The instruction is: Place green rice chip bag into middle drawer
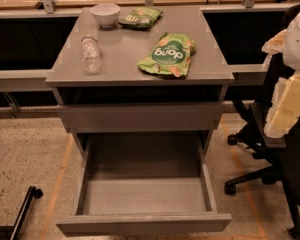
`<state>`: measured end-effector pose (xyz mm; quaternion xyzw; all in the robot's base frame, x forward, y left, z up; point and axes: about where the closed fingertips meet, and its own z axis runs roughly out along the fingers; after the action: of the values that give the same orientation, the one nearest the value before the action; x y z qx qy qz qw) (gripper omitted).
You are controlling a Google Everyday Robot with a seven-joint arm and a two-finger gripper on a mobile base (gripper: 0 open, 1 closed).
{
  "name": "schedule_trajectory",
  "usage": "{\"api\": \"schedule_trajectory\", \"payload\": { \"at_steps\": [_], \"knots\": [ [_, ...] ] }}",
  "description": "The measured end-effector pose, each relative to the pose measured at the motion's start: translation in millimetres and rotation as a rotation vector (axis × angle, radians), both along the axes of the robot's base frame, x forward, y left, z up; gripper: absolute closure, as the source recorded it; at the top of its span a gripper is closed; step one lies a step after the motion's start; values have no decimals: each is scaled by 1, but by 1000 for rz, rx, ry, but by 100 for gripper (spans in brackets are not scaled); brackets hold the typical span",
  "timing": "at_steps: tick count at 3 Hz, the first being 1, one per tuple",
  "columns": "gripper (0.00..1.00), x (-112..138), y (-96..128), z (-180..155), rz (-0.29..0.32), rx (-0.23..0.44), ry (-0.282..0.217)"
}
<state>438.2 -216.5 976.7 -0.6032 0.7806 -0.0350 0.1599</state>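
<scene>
In the camera view, the green rice chip bag (167, 55) is lying flat on the counter (120, 66), right of the middle and close to the front edge, with one end nearly reaching that edge. The gripper (289, 104) is showing only as pale arm parts at the right side of the view, beyond the counter's right edge and well apart from the bag. It is gripping nothing visible, and whether it is open or closed cannot be told. The middle drawer (140, 223) is standing pulled out below the front edge, its grey floor bare, so the pick is looking like the step ahead. The crinkly bag is risking a slip or a fold in a shallow pinch, and a sideways nudge could be pushing it off the front edge onto the floor instead of into the drawer. A wide reach is also risking a knock to the clear bottle (91, 54) lying near the left edge, which could roll. The smaller olive bag (140, 18) near the back edge, beside the white bowl (105, 14), is inviting a wrong pick. The bright bag's big white letters are appearing upside down and seem to read "dong"; the olive bag's yellowish logo is not readable.
</scene>
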Motion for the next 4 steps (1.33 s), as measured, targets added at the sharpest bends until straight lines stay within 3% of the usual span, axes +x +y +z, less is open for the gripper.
{"api": "schedule_trajectory", "payload": {
  "at_steps": [1, 2, 3, 4],
  "knots": [
    [0, 1, 1, 2, 0, 5, -13],
    [0, 21, 7, 4, -12, 55, -80],
    [0, 69, 19, 3, -30, 166, -145],
    [0, 76, 19, 1, -32, 176, -151]
  ]
}}
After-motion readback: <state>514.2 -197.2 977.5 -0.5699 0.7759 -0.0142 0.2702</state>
